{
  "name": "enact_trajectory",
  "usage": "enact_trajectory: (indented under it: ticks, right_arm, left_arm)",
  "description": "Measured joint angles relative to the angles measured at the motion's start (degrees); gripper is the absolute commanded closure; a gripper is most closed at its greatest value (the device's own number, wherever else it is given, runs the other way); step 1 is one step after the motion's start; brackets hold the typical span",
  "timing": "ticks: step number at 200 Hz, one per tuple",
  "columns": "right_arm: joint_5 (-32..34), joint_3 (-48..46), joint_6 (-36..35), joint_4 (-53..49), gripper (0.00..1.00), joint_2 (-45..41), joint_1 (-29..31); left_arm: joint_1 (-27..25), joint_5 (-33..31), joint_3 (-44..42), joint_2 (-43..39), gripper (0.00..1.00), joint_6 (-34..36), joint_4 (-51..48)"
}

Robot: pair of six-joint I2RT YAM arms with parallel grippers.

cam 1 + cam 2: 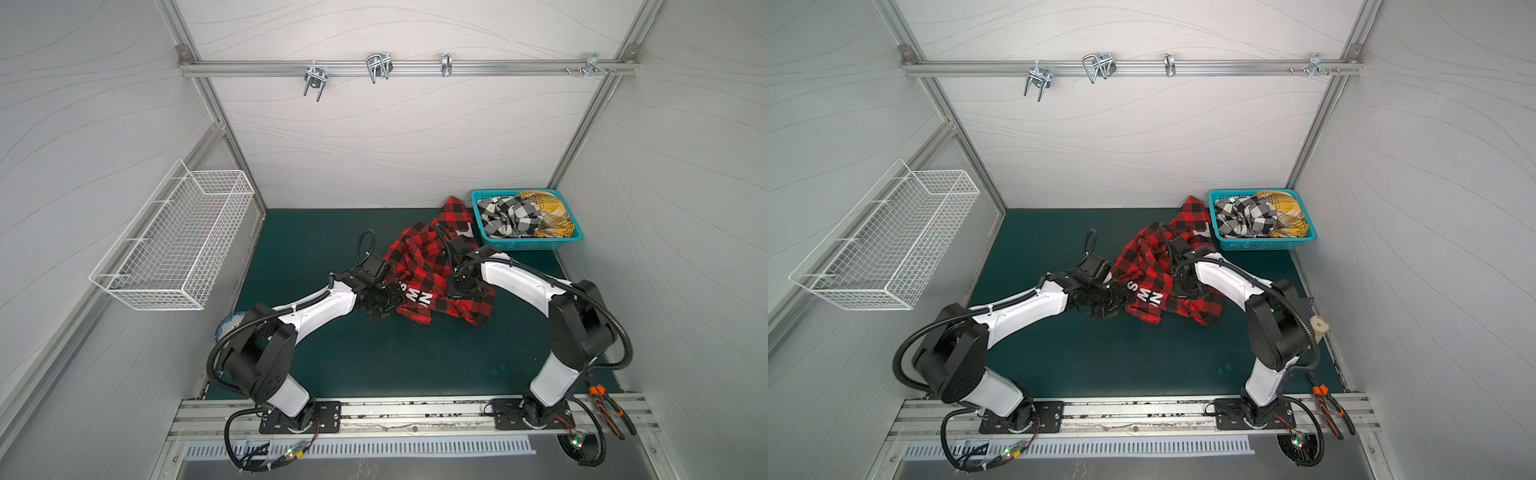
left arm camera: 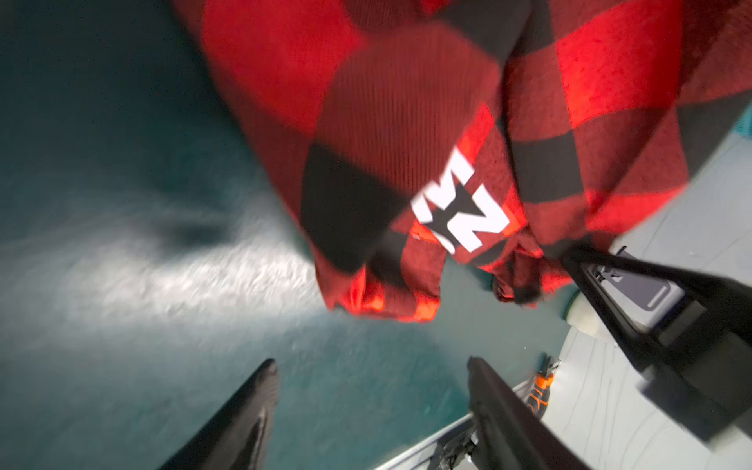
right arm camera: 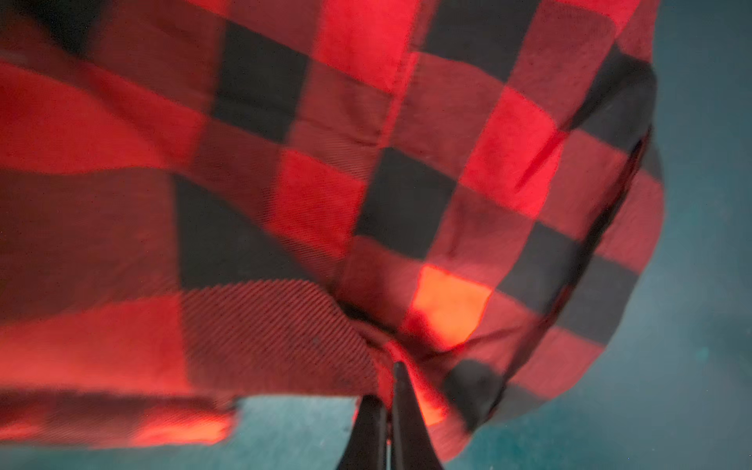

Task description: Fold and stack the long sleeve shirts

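On the green mat (image 1: pixel 332 357) we judge spreading underway: right gripper (image 3: pixel 390 390) pinches the red shirt (image 1: pixel 419 257), left gripper (image 2: pixel 371 362) gapes empty, needing a hem.

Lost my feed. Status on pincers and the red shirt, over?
Right pincer shut on red plaid shirt. Left pincer open, empty, at its edge. Black-and-white shirt, yellow shirt in teal basket. Nothing in the way.

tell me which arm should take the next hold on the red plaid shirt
Left. The left gripper is open and empty beside the red plaid shirt; the right gripper is shut on its cloth, so probably not free.
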Motion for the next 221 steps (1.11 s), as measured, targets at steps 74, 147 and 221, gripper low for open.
enact_trajectory:
  ticks: [74,147,221]
  right_arm:
    - [-5.0,-1.2,0.5,0.5,0.98,-2.0,0.3]
    - [-6.3,-1.2,0.8,0.3,0.99,-4.2,-0.4]
    - [-15.5,13.2,-3.1,-4.1,0.97,-4.4,-13.7]
  left_arm:
    - [-3.7,-1.7,3.8,7.9,0.41,-1.7,-3.9]
    - [-5.1,-3.6,9.1,13.5,1.00,-1.0,-6.2]
    - [2.8,-28.5,30.0,1.7,1.00,17.8,-30.0]
